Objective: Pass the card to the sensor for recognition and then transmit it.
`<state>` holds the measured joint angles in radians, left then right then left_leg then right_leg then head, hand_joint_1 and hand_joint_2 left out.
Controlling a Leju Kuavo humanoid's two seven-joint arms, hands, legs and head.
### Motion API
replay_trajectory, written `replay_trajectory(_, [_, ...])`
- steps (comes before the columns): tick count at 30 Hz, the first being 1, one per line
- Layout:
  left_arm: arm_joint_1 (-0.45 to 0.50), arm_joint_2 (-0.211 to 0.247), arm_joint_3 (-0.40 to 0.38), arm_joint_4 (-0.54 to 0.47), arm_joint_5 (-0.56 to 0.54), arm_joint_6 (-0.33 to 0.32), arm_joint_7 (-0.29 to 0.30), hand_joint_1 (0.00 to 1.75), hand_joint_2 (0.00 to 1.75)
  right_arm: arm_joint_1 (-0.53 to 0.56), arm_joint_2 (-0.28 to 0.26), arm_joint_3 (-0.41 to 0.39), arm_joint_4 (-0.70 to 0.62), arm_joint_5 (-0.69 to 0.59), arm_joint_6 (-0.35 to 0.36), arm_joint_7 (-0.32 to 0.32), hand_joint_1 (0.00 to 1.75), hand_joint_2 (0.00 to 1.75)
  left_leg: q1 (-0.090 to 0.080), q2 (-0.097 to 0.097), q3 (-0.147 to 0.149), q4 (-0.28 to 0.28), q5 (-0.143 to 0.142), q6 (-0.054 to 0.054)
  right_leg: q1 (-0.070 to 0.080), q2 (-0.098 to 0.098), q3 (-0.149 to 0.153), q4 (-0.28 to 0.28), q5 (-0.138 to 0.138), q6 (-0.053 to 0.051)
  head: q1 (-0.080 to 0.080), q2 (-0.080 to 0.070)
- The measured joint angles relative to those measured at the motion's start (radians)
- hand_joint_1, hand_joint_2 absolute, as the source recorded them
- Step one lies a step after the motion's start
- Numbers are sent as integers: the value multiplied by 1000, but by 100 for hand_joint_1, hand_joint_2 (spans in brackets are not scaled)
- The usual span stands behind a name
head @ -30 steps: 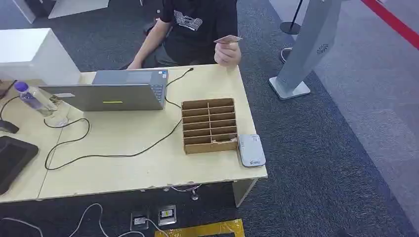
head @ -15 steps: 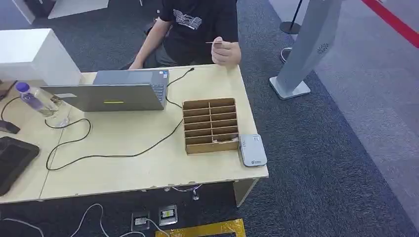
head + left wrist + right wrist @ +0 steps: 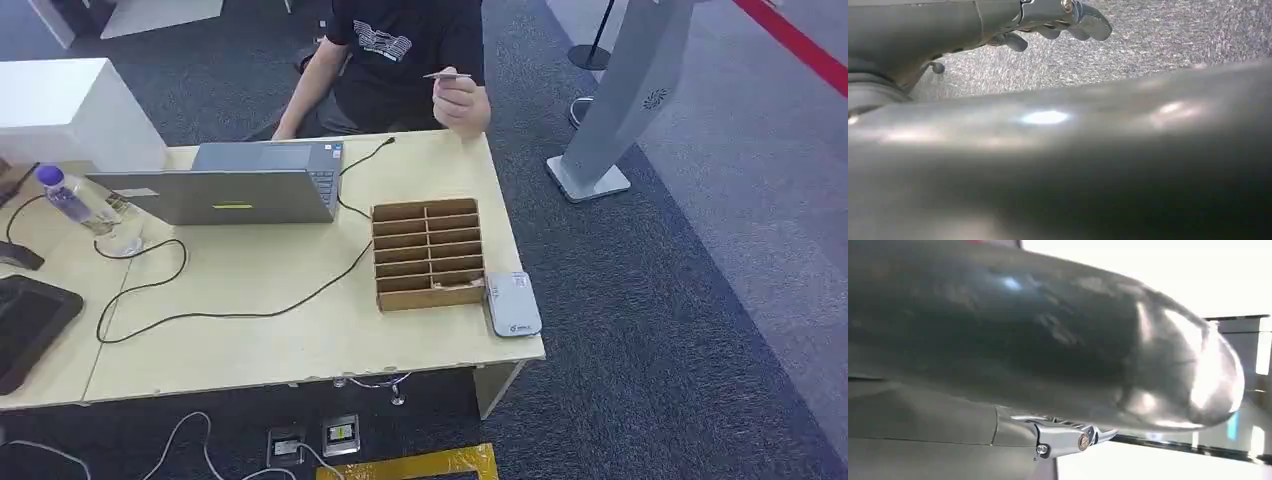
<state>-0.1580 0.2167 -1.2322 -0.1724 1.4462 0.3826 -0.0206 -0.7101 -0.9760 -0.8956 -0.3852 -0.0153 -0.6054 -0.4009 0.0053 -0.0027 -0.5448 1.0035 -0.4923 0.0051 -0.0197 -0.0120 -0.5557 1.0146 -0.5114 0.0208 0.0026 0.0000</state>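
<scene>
Two things sat at the near right corner of the pale wooden table [image 3: 250, 340]: a small white rounded card sensor [image 3: 512, 304] lay flat at the edge, and touching its left side stood a brown wooden organiser box [image 3: 427, 254] split into two columns of narrow slots. A black cable [image 3: 230, 310] snaked across the tabletop to the left of the box. Further back, an open grey laptop [image 3: 240, 182] faced away, with a clear plastic bottle with a purple cap [image 3: 72, 199] standing near it on the left. At the far edge, a person in a black T-shirt [image 3: 405, 50] sat behind the table, and the person's hand [image 3: 462, 102] held a thin flat card [image 3: 447, 76] up in the air, well apart from the sensor. Beyond the table's right end a grey slanted kiosk stand [image 3: 625, 90] rose from the dark carpet. As for the robot's left hand [image 3: 1068, 20] and right hand [image 3: 1068, 437], the wrist views were too blocked to tell how the fingers lay.
</scene>
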Motion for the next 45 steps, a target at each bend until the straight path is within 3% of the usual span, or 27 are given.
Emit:
replay_trajectory(8, [0, -12, 0, 0, 0, -1, -2, 0, 0, -73, -42, 99, -24, -50, 7, -27, 0, 0, 0, -1, -2, 0, 0, 0, 0, -1, 0, 0, 0, 0, 0, 0])
replay_trajectory(11, [0, -15, 0, 0, 4, 0, -13, 0, 0, -176, -41, 156, -42, -54, 37, 25, 0, 0, -2, 0, -5, 0, 0, 0, -2, -1, -1, 1, 0, 0, -1, 0])
replay_trajectory(15, [-7, -13, 0, 0, 11, -2, -32, 0, 0, -384, -28, 375, -108, -63, 151, 138, 0, 0, -2, 0, -4, 0, 1, 1, -2, -1, -2, 4, 0, 0, -1, 0])
replay_trajectory(20, [-10, -10, 0, 0, 5, -13, -35, 0, 0, -637, 26, 665, -154, -58, 227, 181, 0, 0, -2, -4, -6, 0, 5, 0, -2, -5, -3, 7, 0, 0, 0, 0])
replay_trajectory(21, [-10, -9, 0, 0, 0, -14, -35, 0, 0, -686, 49, 728, -162, -49, 244, 184, 0, 175, -2, -4, -6, 0, 5, 0, -2, -4, -3, 7, 0, 0, -1, 0])
replay_trajectory(26, [-11, -4, 0, 0, -3, -23, -47, 0, 0, -882, 170, 1035, -172, 29, 416, 177, 0, 175, -1, -4, -5, 0, 7, -3, -1, -4, -5, 8, 0, 0, -1, 0])
replay_trajectory(34, [-9, -2, 0, 0, -1, -28, -58, 0, 0, -1009, 326, 1381, -172, 84, 525, 176, 0, 175, 1, -6, -6, 0, 7, -4, 1, -5, -6, 8, 1, -1, 0, 0])
replay_trajectory(39, [-9, -2, 0, 0, -1, -36, -58, 0, 0, -1013, 388, 1527, -171, 93, 573, 185, 0, 175, 1, -6, -5, 0, 7, -4, 1, -4, -6, 7, 1, -1, 0, 0])
replay_trajectory(45, [-7, 0, 0, 0, -3, -50, -58, 0, 0, -1001, 437, 1649, -171, 131, 631, 196, 0, 175, 1, -6, -6, 0, 7, -4, 1, -5, -6, 7, 1, -1, 0, 0])
